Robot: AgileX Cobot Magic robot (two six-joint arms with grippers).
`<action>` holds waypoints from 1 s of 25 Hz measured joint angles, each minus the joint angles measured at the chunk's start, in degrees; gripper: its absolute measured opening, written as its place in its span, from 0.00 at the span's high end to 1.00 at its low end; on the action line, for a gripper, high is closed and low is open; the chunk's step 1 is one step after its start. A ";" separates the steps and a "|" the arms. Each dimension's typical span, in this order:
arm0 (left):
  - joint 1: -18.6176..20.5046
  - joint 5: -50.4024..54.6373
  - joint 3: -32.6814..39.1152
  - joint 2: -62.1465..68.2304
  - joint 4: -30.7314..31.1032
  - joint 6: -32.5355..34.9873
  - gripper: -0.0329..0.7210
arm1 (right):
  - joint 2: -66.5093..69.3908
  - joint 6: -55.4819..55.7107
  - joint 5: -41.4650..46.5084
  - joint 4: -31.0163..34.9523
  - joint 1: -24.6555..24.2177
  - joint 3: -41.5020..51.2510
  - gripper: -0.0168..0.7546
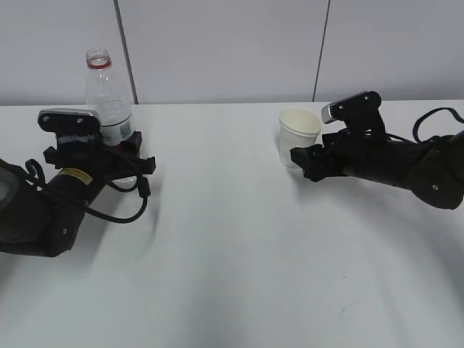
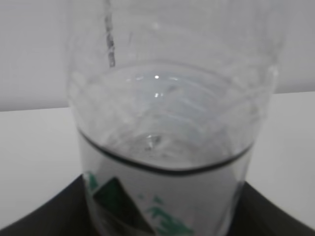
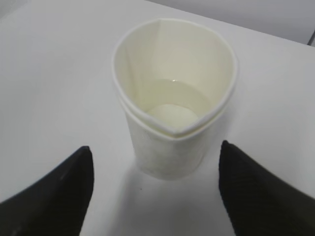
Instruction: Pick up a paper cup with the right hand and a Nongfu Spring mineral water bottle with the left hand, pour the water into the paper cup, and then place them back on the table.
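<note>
The clear water bottle (image 1: 109, 94) stands upright at the back left, uncapped, with a red neck ring. My left gripper (image 1: 119, 148) is closed round its lower body. In the left wrist view the bottle (image 2: 167, 123) fills the frame, part full, with both black fingers (image 2: 44, 216) against its sides and the left gripper (image 2: 165, 216) centred on it. The paper cup (image 1: 299, 134) stands on the white table (image 1: 232, 254) right of centre. My right gripper (image 1: 303, 163) is open just to the right of it. In the right wrist view the cup (image 3: 172, 98) holds a little water, and the right gripper (image 3: 155, 152) has both fingers apart from it.
A pale wall with dark vertical seams (image 1: 123, 43) runs behind the table's far edge. A small scuff mark (image 1: 346, 310) lies on the tabletop at the front right. Cables loop off the left arm (image 1: 123, 210).
</note>
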 joint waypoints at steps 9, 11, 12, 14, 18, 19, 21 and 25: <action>0.00 0.27 0.00 0.00 0.00 0.00 0.30 | -5.02 0.00 4.93 1.31 -0.13 3.59 0.21; 0.00 0.27 0.00 0.00 0.05 0.00 0.30 | -7.23 0.00 6.74 2.18 -0.13 5.22 0.21; 0.00 0.31 0.06 0.00 0.11 0.00 0.29 | -8.45 0.00 7.98 2.29 -0.13 5.78 0.21; 0.00 0.31 0.43 -0.11 0.23 0.00 0.29 | -11.07 0.00 10.19 2.80 -0.13 7.00 0.21; 0.00 0.50 2.12 -1.25 0.28 0.00 0.29 | -15.49 0.00 13.69 2.91 -0.13 8.26 0.21; 0.00 0.56 2.50 -1.70 0.28 0.00 0.29 | -16.46 0.00 14.50 2.91 -0.13 8.30 0.21; 0.00 0.54 3.24 -2.49 0.28 0.00 0.29 | -18.10 0.00 15.81 2.91 -0.13 8.39 0.21; -0.57 0.56 5.33 -4.15 0.28 0.51 0.29 | -20.44 0.00 18.43 2.91 -0.13 8.39 0.22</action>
